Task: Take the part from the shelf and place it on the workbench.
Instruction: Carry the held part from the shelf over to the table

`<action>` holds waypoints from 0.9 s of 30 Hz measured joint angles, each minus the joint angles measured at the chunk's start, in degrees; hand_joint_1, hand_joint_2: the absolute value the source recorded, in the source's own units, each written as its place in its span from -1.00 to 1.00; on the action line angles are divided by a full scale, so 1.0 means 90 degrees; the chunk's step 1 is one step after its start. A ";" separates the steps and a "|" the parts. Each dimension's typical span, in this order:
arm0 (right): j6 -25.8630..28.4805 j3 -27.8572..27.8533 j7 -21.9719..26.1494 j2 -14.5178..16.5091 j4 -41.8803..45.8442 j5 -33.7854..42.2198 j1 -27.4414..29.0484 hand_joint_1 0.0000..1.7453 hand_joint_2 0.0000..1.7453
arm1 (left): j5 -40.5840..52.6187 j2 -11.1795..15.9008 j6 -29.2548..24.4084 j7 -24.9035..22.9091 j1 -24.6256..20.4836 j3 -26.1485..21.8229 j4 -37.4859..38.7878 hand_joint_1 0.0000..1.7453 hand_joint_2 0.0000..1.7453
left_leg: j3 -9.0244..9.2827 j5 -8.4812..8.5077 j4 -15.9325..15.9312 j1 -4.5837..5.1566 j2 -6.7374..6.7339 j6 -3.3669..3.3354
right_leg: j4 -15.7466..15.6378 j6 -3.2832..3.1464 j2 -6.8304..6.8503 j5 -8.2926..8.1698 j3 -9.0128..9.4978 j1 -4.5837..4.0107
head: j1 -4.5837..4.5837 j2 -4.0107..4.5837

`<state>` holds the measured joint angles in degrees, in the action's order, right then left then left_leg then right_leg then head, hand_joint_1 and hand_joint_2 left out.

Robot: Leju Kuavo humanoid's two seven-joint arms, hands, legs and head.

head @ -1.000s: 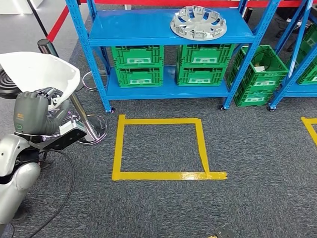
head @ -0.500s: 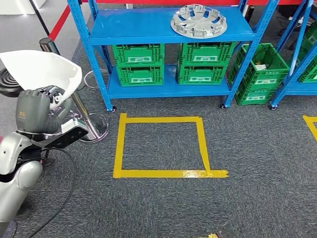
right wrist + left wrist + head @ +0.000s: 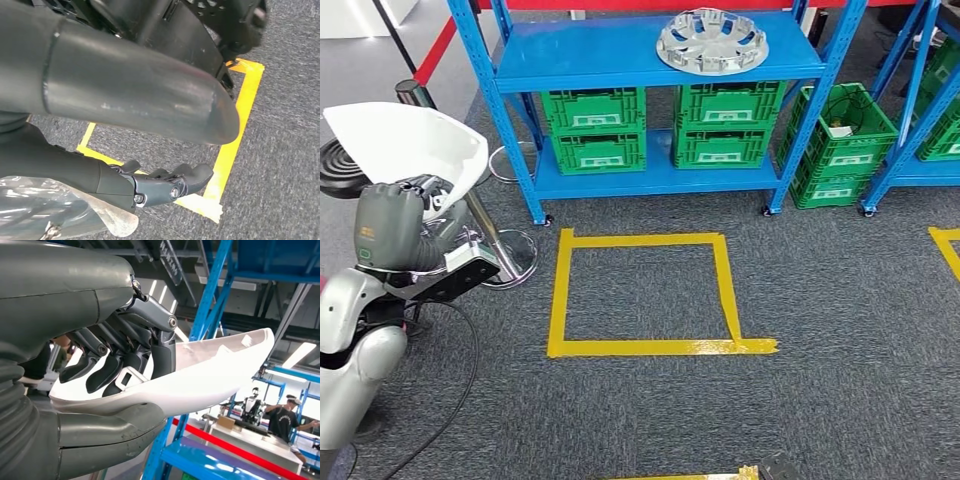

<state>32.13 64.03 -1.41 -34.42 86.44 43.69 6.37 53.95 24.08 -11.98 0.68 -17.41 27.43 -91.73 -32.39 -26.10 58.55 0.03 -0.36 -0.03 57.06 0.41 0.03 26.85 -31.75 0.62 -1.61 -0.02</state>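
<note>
Left hand: the left hand [image 3: 124, 360] grasps the white part [image 3: 211, 375], dark fingers lying over its upper face and the thick grey thumb pressed beneath, near one end of the piece.
Part position: the white part juts out well beyond the fingers [image 3: 109, 372] as a long curved shell; in the head view it sits above the left hand [image 3: 392, 228], carried at the robot's left side and off the shelf.
Right hand: the right hand [image 3: 166, 185] hangs low over the carpet near the yellow floor tape [image 3: 230, 150], holding nothing, its fingers loosely curled, not clenched.
Risk, grip: most of the part overhangs the grasp, so I judge it could pivot or slip out if the arm jolts while walking.
Risk, collision: the chrome stool post [image 3: 482, 230] stands just beside the held part, and the blue shelf [image 3: 652, 55] upright is near; a turn could clip the free end against either.
Risk, placement: the workbench visible from here is far off, so the carry may be long, which gives the smooth shell more chance to creep in the fingers.
</note>
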 joint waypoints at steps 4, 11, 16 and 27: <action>-0.0021 -0.0049 -0.0067 0.0002 0.0026 -0.0078 0.0034 -1.00 -1.00 | -0.0001 -0.0001 -0.0002 -0.0005 0.0003 -0.0002 0.0000 0.98 1.00 | -0.0015 0.0041 -0.0156 0.0004 0.0005 -0.0124 | 0.0043 0.0134 0.0005 0.0013 -0.0112 0.0001 | 0.0005 0.0000; -0.0090 -0.0165 -0.0224 0.0016 0.0040 -0.0257 0.0125 -1.00 -1.00 | -0.0001 -0.0011 -0.0007 -0.0011 0.0038 0.0001 0.0000 0.98 1.00 | -0.0122 0.0149 -0.0196 -0.0010 -0.0003 -0.0230 | 0.1761 0.0237 0.0003 0.0762 -0.0870 0.0007 | 0.0027 0.0000; -0.0098 -0.0251 -0.0246 0.0024 0.0055 -0.0314 0.0153 -1.00 -1.00 | -0.0002 -0.0007 -0.0013 -0.0015 0.0042 -0.0003 0.0000 0.98 1.00 | -0.0179 0.0187 -0.0130 0.0021 0.0004 -0.0120 | 0.0006 0.0145 -0.0003 0.0128 0.0076 -0.0006 | 0.0025 0.0000; -0.0214 -0.0353 -0.0333 0.0089 0.0061 -0.0381 0.0212 -1.00 -1.00 | -0.0004 0.0008 -0.0038 -0.0016 0.0106 -0.0008 0.0026 0.98 1.00 | -0.0650 -0.0536 0.1359 -0.0027 0.0015 0.0089 | -0.0005 -0.0069 0.0010 -0.0028 -0.0042 0.0000 | -0.0004 0.0000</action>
<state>30.20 60.86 -4.40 -33.62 86.99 40.26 8.28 53.92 24.15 -12.33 0.53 -16.46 27.36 -91.50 -38.24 -30.92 70.78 -0.21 -0.23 0.77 57.02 -0.21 0.12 26.60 -32.12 0.62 -1.64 -0.02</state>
